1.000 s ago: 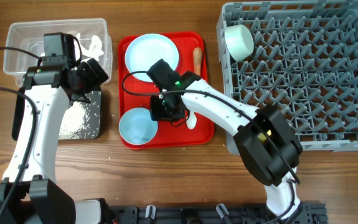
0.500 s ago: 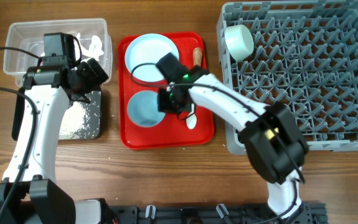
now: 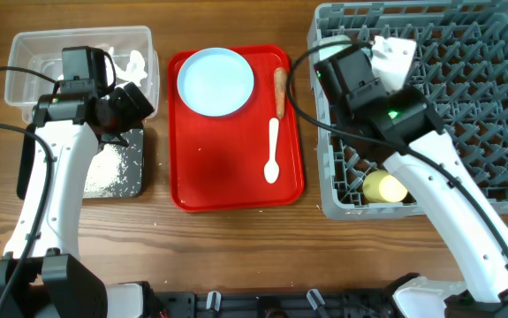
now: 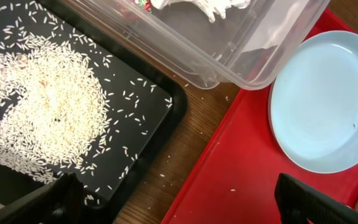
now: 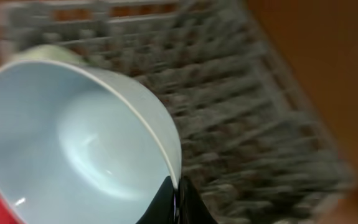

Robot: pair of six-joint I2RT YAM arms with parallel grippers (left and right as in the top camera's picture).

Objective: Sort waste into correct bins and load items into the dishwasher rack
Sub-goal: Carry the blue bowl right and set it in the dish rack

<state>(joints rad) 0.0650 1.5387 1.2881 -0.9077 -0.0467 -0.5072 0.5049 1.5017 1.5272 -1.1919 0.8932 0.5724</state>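
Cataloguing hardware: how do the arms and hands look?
White tubular links, boxy black joints and thin black cables make up the left arm and right arm; the right carries a green light. The left hand and right hand are black.

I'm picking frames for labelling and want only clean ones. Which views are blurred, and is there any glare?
Right wrist view: the dishwasher rack behind is heavily smeared; the pale blue bowl is soft-edged but readable, with a small highlight inside. Left wrist view: sharp, with single rice grains distinct on the black tray. Overhead view: crisp, evenly lit, no strong glare.
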